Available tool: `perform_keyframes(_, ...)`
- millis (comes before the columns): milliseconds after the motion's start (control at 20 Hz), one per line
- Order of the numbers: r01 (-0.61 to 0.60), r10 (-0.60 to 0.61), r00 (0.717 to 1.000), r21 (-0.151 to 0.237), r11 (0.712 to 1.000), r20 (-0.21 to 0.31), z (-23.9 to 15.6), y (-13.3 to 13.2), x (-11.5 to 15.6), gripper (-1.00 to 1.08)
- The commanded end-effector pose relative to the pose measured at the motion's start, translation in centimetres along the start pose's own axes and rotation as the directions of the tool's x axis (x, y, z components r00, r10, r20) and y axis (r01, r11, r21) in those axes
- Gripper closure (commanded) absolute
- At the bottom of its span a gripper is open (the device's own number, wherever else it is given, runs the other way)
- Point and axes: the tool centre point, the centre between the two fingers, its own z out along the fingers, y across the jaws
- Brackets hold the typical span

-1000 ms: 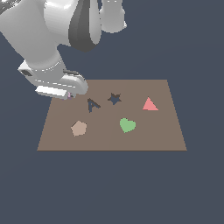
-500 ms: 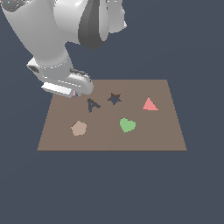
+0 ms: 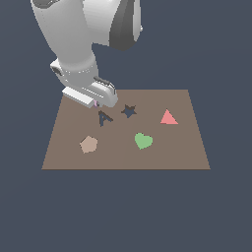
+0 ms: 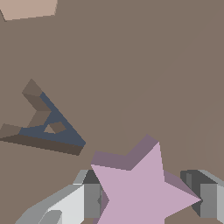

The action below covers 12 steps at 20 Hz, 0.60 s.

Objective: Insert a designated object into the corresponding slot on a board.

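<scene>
Wrist view: gripper (image 4: 144,199) clamps the lilac-pink star block (image 4: 140,190) between its fingers, carried above the brown board (image 4: 166,65)

Transport step, by my judgement: in the exterior view the star block (image 3: 96,104) hangs near the A-shaped cutout (image 3: 104,118), with the star-shaped slot (image 3: 129,111) toward that view's right. Next it needs shifting over the slot, points aligned, then lowering. Tan pentagon (image 3: 88,144), green heart (image 3: 143,141) and red triangle (image 3: 168,117) lie apart, none blocking

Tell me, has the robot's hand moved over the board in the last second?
Yes. The gripper, holding the star block, has shifted toward the exterior view's right, closer to the A-shaped cutout and the star slot on the board.
</scene>
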Motion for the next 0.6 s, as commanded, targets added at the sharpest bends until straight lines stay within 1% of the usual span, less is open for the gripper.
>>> perform_keyframes(0,-0.064,0.064,0.998,0.0,0.998,0.0,-0.1,-1.3,-0.8,1.08)
perform_keyframes(250,-0.202,0.202,0.979,0.0,0.979,0.0,-0.2,-4.2,-2.3,1.08)
perform_keyframes(550,-0.344,0.344,0.939,-0.001,0.939,0.001,-0.4,-7.5,-3.4,1.08)
